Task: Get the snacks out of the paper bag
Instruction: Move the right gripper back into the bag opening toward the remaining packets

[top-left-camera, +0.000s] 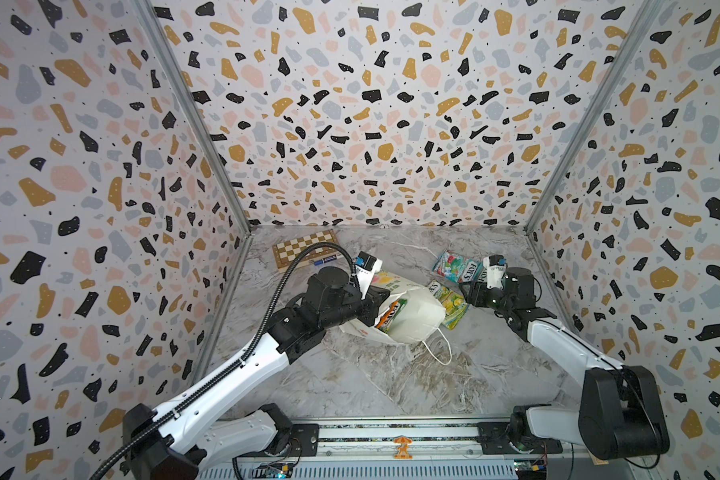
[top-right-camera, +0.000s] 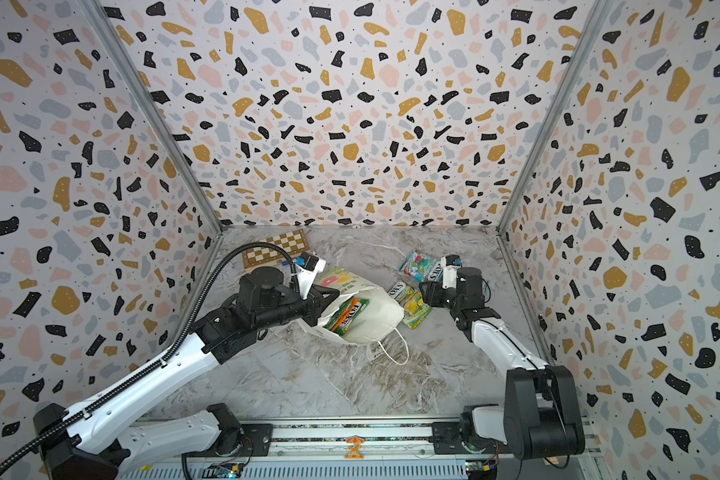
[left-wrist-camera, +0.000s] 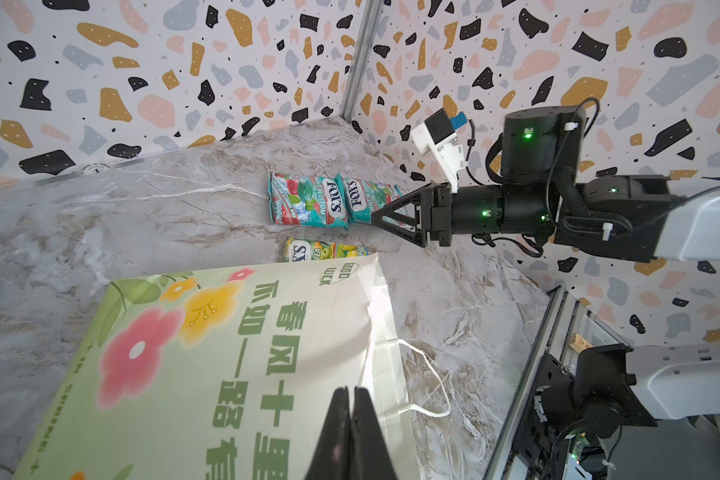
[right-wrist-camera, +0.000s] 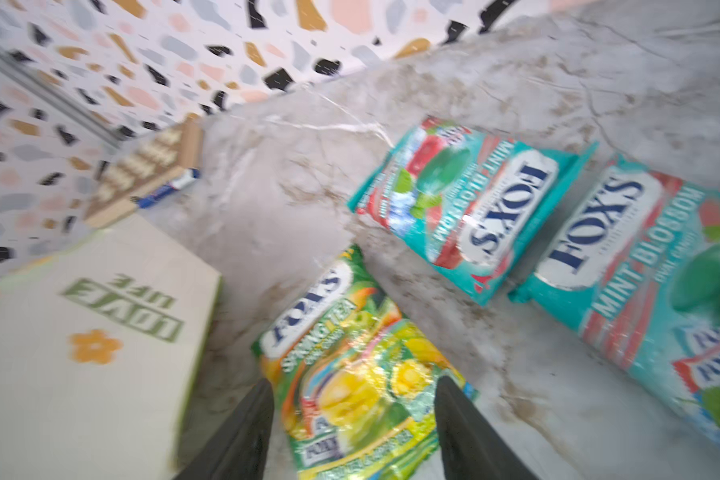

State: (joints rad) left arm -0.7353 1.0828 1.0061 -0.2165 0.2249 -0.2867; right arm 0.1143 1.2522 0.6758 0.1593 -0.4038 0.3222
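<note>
Three of the snacks lie out on the marble table (top-left-camera: 391,395), so from where I stand the job looks about half done. In both top views the paper bag (top-left-camera: 412,316) lies tipped over at the middle of the frame, its mouth turned toward the front right and a cord handle trailing below it. Just beside the bag's right side lies a green-yellow packet (right-wrist-camera: 350,365). Above that, right of centre, a teal-red packet (right-wrist-camera: 470,208) and a second teal-red packet (right-wrist-camera: 649,282) lie next to each other. The right gripper (right-wrist-camera: 354,415) hovers low over the green-yellow packet with its jaws spread wide to either side of it, holding nothing. The left gripper (left-wrist-camera: 352,415) has its jaws pressed fully together at the bag's mouth rim. I judge that it pinches the paper to keep the mouth open, though the contact itself is hard to make out. Inside the mouth an orange packet (top-right-camera: 347,314) shows with green ones wedged against it, so at least two are still to be pulled out. A chessboard (top-left-camera: 304,247) at the table's upper left plays no part.
</note>
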